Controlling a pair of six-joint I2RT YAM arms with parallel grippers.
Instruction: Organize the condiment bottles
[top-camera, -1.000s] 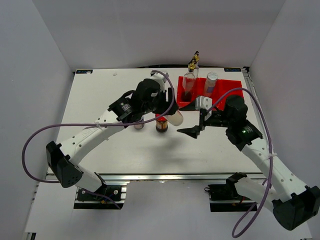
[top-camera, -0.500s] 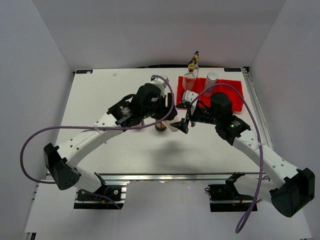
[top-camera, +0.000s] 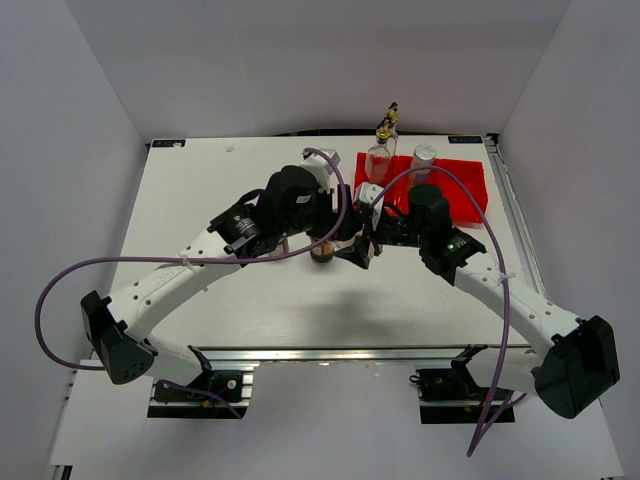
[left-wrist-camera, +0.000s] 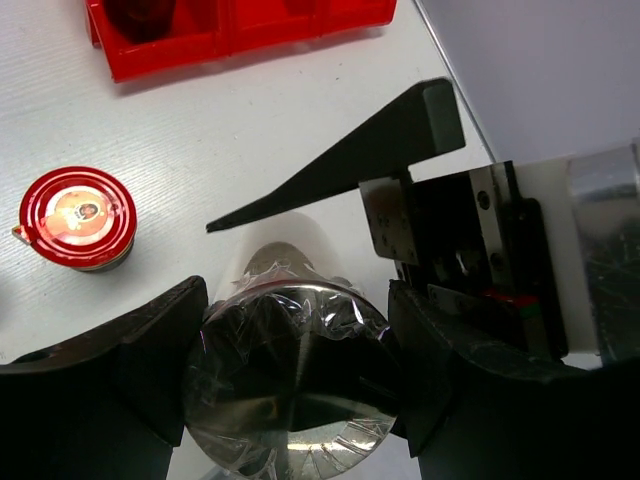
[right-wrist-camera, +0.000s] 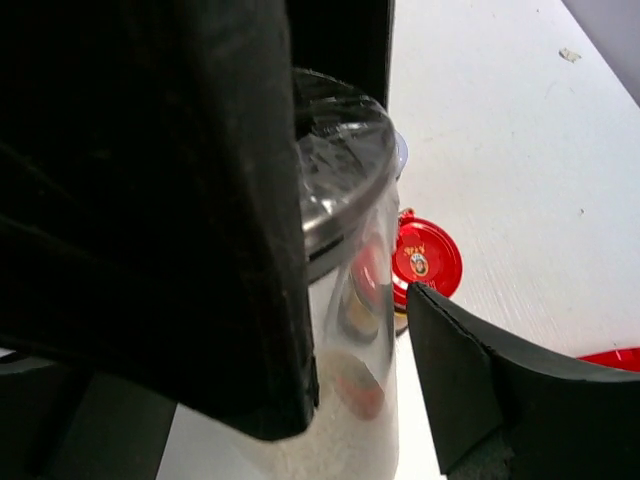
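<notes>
Left wrist view: the left tool (left-wrist-camera: 293, 372) grips the silver-capped shaker (left-wrist-camera: 285, 270), while the right tool (right-wrist-camera: 350, 340), jaws wide, straddles it. On the desk (top-camera: 200, 200), the red tray (top-camera: 470, 195) holds a glass bottle (top-camera: 378, 165) and a second shaker (top-camera: 422, 165).

you have one white shaker (left-wrist-camera: 290, 370), its silver cap under crinkled clear wrap, gripped upright between the left fingers (left-wrist-camera: 120, 370). the red-lidded dark jar (left-wrist-camera: 77, 217) stands upright on the counter (top-camera: 190, 180) near it. in the red tray (top-camera: 472, 190) stand a tall clear bottle (top-camera: 378, 162) with a gold pourer and a second silver-capped shaker (top-camera: 424, 156). another gold pourer (top-camera: 391, 110) shows just behind that bottle.
</notes>
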